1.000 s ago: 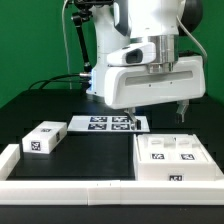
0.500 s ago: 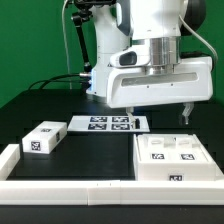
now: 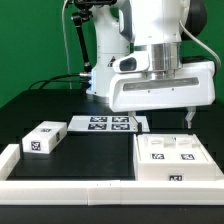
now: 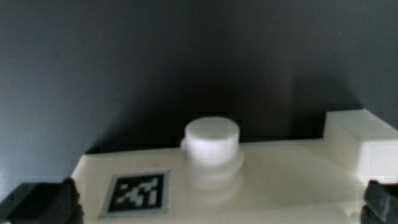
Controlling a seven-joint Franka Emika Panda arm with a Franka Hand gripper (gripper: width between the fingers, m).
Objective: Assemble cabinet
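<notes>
The cabinet [image 3: 175, 160], a large white box with marker tags on top, lies at the exterior view's right front. A small white drawer block [image 3: 43, 138] with tags lies apart at the left. My gripper [image 3: 164, 118] hangs open and empty just above the cabinet's far edge. In the wrist view the gripper [image 4: 205, 205] has its dark fingertips [image 4: 36, 205] spread wide on either side of the cabinet's white top [image 4: 285, 185]. That top carries a marker tag [image 4: 139, 192] and a round white peg [image 4: 212, 145].
The marker board [image 3: 110, 123] lies flat behind the parts at the middle. A low white border rail [image 3: 70, 185] runs along the front and up the left side. The table is black, and the arm's base stands at the back.
My gripper has moved toward the exterior view's right, further over the cabinet, and stays open. The cabinet and the drawer block have not moved.
</notes>
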